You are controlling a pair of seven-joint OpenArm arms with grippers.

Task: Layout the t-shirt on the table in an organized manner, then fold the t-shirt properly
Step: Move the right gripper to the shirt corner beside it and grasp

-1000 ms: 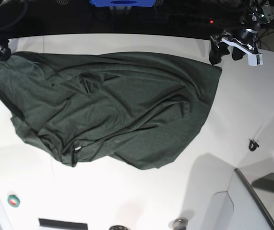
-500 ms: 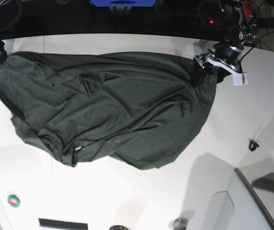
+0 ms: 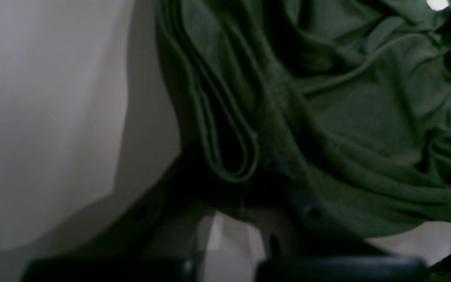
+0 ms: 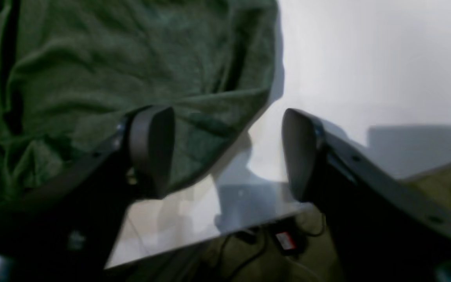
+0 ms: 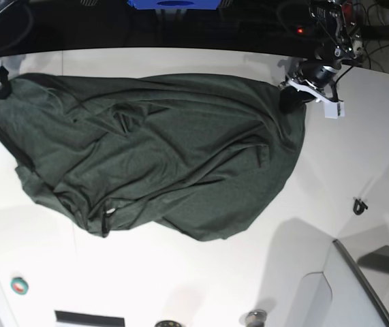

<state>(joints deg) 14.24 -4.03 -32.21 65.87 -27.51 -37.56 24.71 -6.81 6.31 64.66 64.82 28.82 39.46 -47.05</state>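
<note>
Across the table (image 5: 358, 143): t-shirt (image 5: 160, 153) lies crumpled, long axis side to side
Left gripper (image 5: 291, 99): clamped on the shirt's far corner; fingertips buried in cloth
Right gripper (image 4: 225, 152): jaws wide, straddling the shirt's edge; gripping nothing
Hidden: sleeves and collar indistinguishable among wrinkles

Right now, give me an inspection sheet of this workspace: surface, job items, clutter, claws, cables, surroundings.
Surface: white table, curved far edge.
Job's things: dark green t-shirt, spread but heavily wrinkled, not folded.
Clutter: small green roll near the front; small black clip on the table.
Claws: left claw shut on the t-shirt's far corner; right claw open, one finger over the cloth's edge, holding nothing.
Cables: dark wires behind the left arm.
Surroundings: blue object beyond the far edge.
</note>
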